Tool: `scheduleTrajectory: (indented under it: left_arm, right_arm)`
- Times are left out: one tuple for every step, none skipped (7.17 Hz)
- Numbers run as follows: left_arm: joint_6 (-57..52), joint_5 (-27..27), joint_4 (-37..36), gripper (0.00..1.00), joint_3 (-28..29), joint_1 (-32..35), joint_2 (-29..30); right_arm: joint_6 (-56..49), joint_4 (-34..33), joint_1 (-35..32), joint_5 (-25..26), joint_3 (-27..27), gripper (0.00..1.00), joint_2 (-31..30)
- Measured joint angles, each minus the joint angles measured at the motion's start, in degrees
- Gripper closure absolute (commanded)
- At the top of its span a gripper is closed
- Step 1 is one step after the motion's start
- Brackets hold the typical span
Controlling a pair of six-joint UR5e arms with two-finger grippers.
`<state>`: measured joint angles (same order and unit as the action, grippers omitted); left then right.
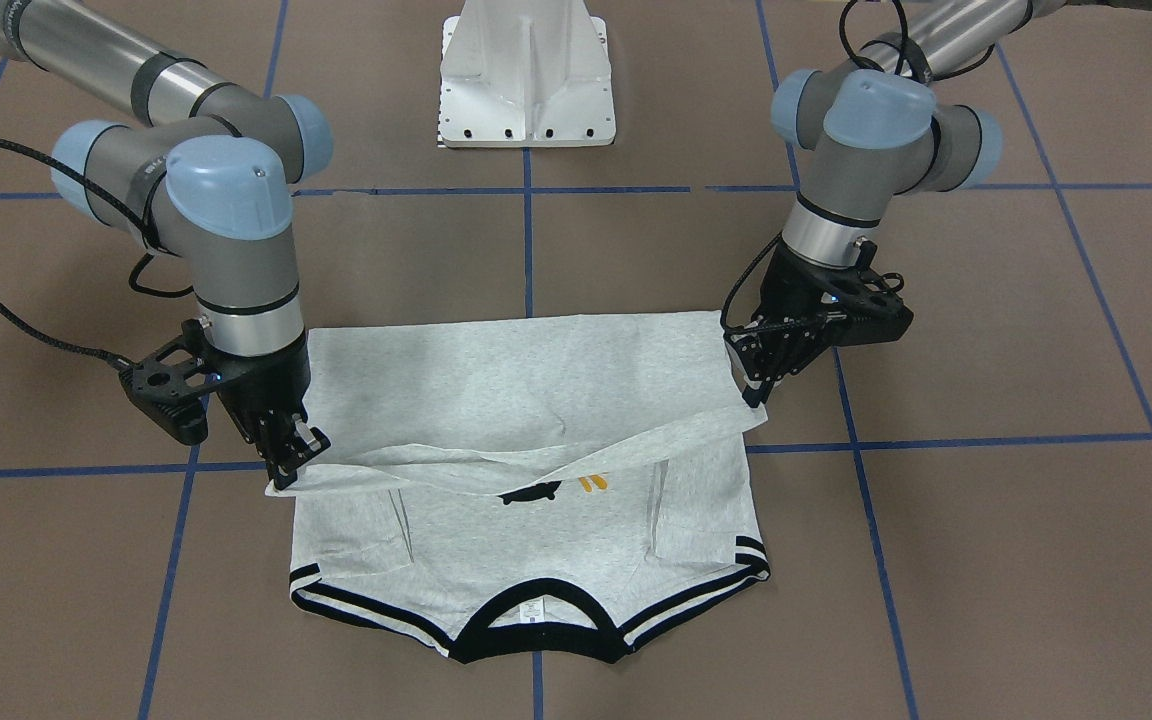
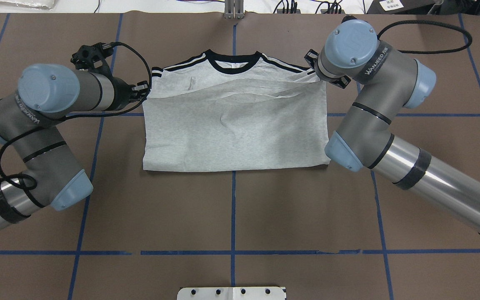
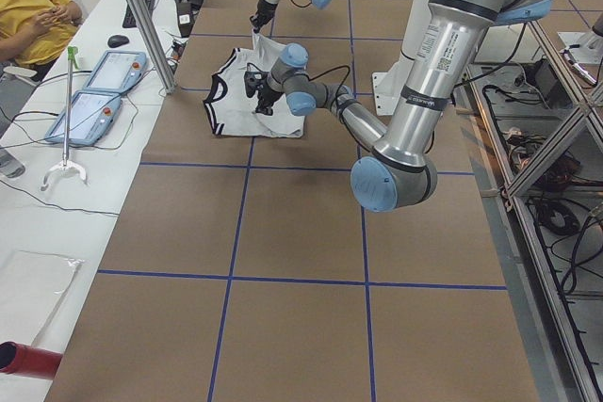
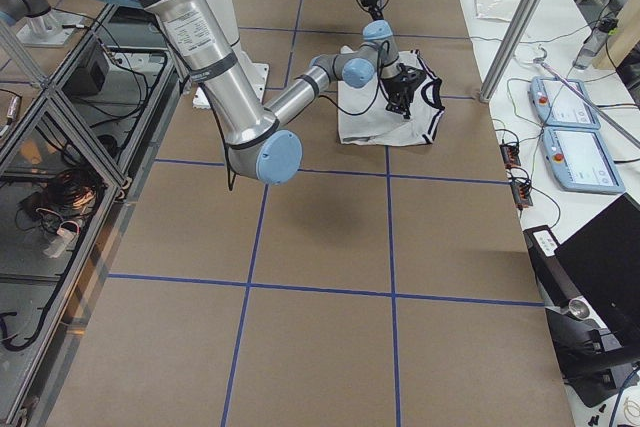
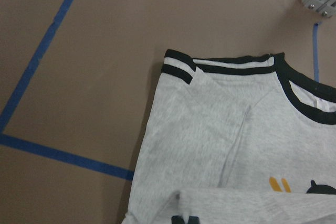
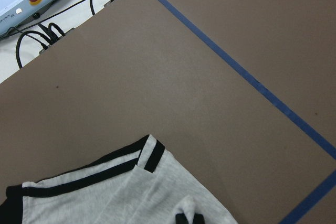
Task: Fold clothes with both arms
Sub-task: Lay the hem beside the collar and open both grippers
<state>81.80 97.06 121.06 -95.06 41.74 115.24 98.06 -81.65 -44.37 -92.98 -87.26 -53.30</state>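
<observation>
- Table (image 1: 986,560) has a flat, matte brown paper-like cover, split into big squares by blue tape lines (image 1: 986,439).
- White metal pedestal (image 1: 526,90) stands at the robot's edge of the table, between the two arms.
- White side bench (image 3: 38,233) runs along the far side of the table. On it are pale-blue pendants (image 3: 113,71) and cables, and a person (image 3: 33,7) in a yellow top sits behind it.
- T-shirt (image 1: 536,380) lies in the middle of the table. It is a soft heather-grey knit, with the sleeves tucked in to make a rough rectangle.
- Black collar (image 1: 536,655) points away from the robot, with black-and-white shoulder trim (image 5: 177,73) on either side of it.
- The hem half is doubled up over the chest, plain side up. Its edge is lifted and sags in the middle, short of the collar.
- A bit of the print (image 1: 591,485), yellow and black, shows under the raised edge.
- Left gripper (image 1: 756,388) is pinched tight on one hem corner, which is held well above the lower layer.
- Right gripper (image 1: 294,458) is clamped on the other hem corner.
- In the wrist views, black fingertips (image 6: 189,217) show closed around a bunched fold of grey cloth.
</observation>
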Motion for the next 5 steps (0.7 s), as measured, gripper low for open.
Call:
scheduleTrajectory:
  left_arm:
    - [-0.38, -0.04, 1.42, 1.00, 3.65, 0.50, 2.05]
    - [-0.58, -0.08, 4.53, 1.00, 8.24, 1.13, 3.78]
    - [-1.47, -0.15, 8.37, 1.00, 13.15, 2.26, 5.18]
    - [-2.84, -0.49, 10.81, 1.00, 16.93, 3.26, 6.44]
    - [-3.71, -1.00, 11.87, 1.00, 19.16, 3.75, 7.42]
  right_arm:
    - [-0.43, 0.39, -0.24, -0.03, 3.20, 1.00, 1.79]
    - [-0.65, 1.59, -0.33, 0.06, 7.22, 1.00, 3.88]
    - [-0.73, 3.63, -0.51, 0.17, 11.41, 1.00, 5.79]
    - [-0.90, 5.40, -0.81, 0.24, 14.09, 1.00, 6.68]
    - [-1.30, 6.33, -1.04, 0.30, 15.63, 1.00, 7.02]
